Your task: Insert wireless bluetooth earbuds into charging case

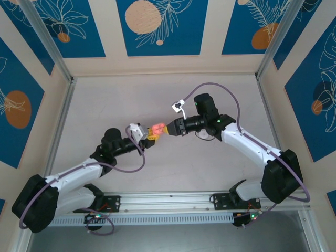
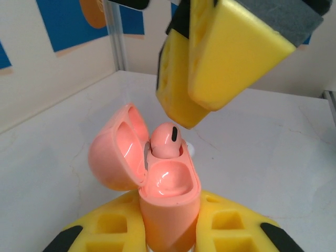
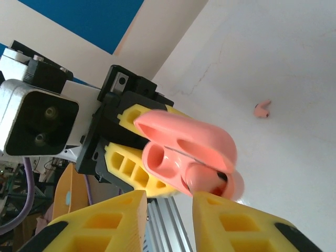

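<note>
The right gripper, jaws narrowly parted, is set just above the open charging case, which is clamped upright by the left gripper, with one earbud stood on end in a well of the case at the fingertips (whether gripped cannot be told), while the second earbud is seen lying well apart from the case.

Earbud stem hidden inside charging case — case's base cut off below.
</note>
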Motion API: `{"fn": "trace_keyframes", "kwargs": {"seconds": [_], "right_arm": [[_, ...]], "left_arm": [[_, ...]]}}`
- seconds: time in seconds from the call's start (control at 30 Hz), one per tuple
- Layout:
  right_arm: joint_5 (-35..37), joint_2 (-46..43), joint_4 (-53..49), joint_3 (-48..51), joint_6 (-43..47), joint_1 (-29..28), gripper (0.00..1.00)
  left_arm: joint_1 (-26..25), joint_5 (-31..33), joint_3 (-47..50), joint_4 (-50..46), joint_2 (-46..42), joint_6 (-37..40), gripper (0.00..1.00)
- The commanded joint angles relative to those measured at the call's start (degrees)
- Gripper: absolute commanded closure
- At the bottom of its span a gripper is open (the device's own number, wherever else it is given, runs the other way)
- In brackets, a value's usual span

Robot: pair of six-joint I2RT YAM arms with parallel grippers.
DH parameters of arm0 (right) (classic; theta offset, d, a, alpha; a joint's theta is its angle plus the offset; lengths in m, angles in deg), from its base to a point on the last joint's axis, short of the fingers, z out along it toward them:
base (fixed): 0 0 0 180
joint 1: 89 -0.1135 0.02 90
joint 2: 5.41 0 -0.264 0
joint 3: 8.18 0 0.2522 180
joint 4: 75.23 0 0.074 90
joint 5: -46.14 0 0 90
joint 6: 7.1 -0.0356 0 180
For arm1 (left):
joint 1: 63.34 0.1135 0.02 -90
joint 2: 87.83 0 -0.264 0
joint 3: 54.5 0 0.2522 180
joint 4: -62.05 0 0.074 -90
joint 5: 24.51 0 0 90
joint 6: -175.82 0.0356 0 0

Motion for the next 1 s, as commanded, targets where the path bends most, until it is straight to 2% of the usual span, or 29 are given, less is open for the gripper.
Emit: {"fn": "trace_keyframes", "kwargs": {"seconds": [0.0,0.23,0.4,0.5,0.67,0.83,0.97], "right_arm": [[2.36,-2.69,-0.34,-2.55,-0.99,0.16,0.70],[21.81,0.76,-14.64,-9.58,-4.29,-2.69,0.70],[28.92,6.44,-22.34,-15.64,-9.35,-5.47,0.69],[32.27,11.57,-27.27,-21.09,-8.06,-8.48,0.68],[30.95,20.17,-29.54,-28.72,-3.13,-12.13,0.66],[28.38,29.78,-30.14,-36.09,-2.34,-14.16,0.66],[28.49,38.10,-31.64,-42.50,-2.15,-16.35,0.59]], "left_arm": [[1.63,5.68,0.10,-1.69,-3.31,-0.78,0.90],[7.27,13.23,-2.00,-12.51,-7.47,-4.16,0.88],[12.92,18.32,-1.24,-16.13,-9.12,-9.91,0.88],[16.05,18.59,-0.94,-17.89,-9.66,-12.73,0.88],[21.04,18.00,-0.96,-21.18,-10.01,-15.94,0.88],[26.40,16.65,-0.36,-23.09,-10.92,-18.94,0.88],[28.88,16.64,0.09,-24.16,-13.08,-19.61,0.87]]}}
